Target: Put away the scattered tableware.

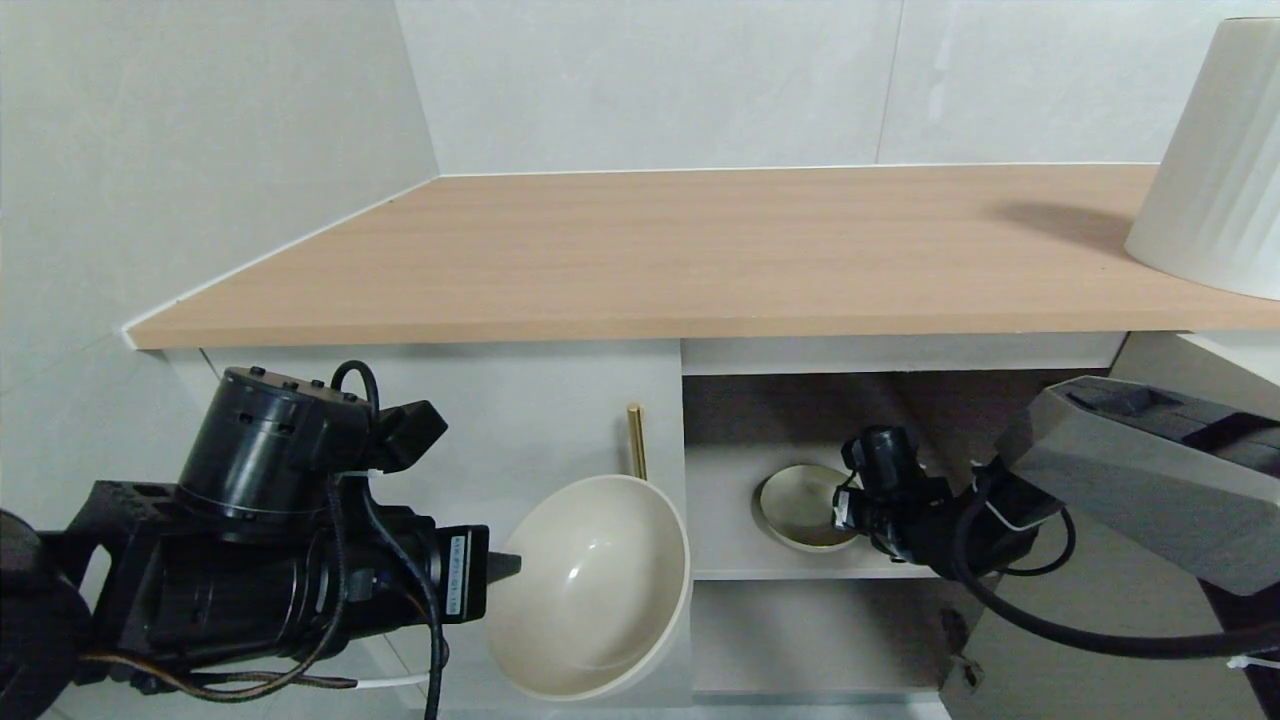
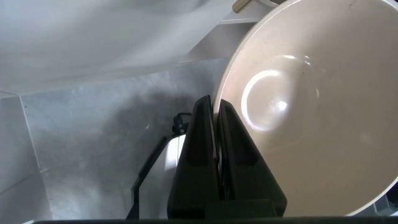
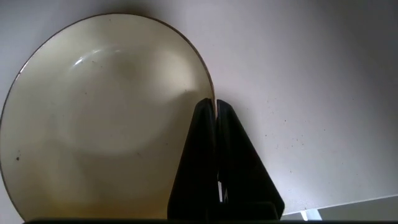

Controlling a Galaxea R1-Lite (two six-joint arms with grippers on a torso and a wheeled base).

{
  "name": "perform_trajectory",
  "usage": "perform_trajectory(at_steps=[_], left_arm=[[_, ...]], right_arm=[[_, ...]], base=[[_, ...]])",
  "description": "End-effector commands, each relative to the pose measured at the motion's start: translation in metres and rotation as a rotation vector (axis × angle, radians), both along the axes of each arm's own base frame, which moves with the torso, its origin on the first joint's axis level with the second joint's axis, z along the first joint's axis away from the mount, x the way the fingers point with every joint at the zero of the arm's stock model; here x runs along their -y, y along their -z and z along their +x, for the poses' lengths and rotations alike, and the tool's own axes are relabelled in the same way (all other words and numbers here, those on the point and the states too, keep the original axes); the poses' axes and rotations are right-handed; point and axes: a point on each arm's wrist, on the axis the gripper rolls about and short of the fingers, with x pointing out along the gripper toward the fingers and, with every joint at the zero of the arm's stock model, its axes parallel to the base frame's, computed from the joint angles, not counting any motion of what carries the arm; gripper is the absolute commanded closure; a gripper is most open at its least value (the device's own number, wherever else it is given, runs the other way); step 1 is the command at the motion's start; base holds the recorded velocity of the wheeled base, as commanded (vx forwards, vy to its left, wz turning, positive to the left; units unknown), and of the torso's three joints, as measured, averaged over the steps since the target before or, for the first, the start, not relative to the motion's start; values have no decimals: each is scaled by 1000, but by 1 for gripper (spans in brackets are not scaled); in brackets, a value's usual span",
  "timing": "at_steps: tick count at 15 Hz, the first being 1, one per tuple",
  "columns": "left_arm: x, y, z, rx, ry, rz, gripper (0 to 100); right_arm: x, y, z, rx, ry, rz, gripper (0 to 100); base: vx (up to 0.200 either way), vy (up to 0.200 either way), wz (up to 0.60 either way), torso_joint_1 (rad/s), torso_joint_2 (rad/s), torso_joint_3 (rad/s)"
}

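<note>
We judge the plate [image 3: 106,118] is being shelved: our right gripper [image 3: 215,107] pinches its rim with the cabinet shelf [image 3: 311,93] just beneath, so releasing and backing out comes next, while our left gripper [image 2: 216,106] pinches the bowl [image 2: 311,106] by its rim.

ribbed shade [image 1: 1212,170]: cut by edge | plate [image 1: 795,505]: partly behind right tool [image 1: 846,508]

Lower left: left arm [image 1: 270,560], black, cylindrical joint with screws, looped cables, white label | Lower right: right arm [image 1: 1130,470], grey link, thick black cable | left gripper [image 2: 217,109], right gripper [image 3: 216,106]: black tapered fingers
</note>
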Motion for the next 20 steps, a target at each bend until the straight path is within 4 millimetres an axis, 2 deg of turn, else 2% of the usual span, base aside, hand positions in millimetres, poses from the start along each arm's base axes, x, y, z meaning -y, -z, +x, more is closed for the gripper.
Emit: perform_trajectory(at_steps=[1, 2, 3, 7, 9, 13, 16, 17, 18, 20], left_arm=[[0, 0, 0, -1, 0, 0, 100], [0, 0, 0, -1, 0, 0, 100], [0, 1, 1, -1, 0, 0, 100], [2, 4, 4, -16, -4, 3, 100], [3, 7, 5, -25, -8, 6, 100], [7, 22, 9, -74, -12, 48, 100], [16, 41, 17, -104, -45, 129, 100], [26, 57, 21, -119, -59, 162, 100], [32, 65, 22, -119, -64, 177, 100], [46, 94, 30, -130, -91, 265, 100]], right_arm=[[0, -1, 0, 3, 0, 1, 100], [0, -1, 0, 3, 0, 1, 100], [0, -2, 0, 5, 1, 3, 0], [1, -8, -3, 10, -1, 6, 0], [2, -18, -13, 7, -12, 8, 0], [-10, -59, -74, -40, -292, 54, 0], [-12, -78, -111, -59, -503, 47, 0], [-12, -88, -127, -62, -583, 72, 0], [-13, -94, -134, -69, -618, 75, 0], [-17, -116, -156, -97, -704, 95, 0]], base=[[0, 0, 0, 0, 0, 0], [0, 0, 0, 0, 0, 0], [0, 0, 0, 0, 0, 0], [0, 0, 0, 0, 0, 0], [0, 0, 0, 0, 0, 0], [0, 0, 0, 0, 0, 0], [0, 0, 0, 0, 0, 0], [0, 0, 0, 0, 0, 0], [0, 0, 0, 0, 0, 0], [0, 0, 0, 0, 0, 0]])
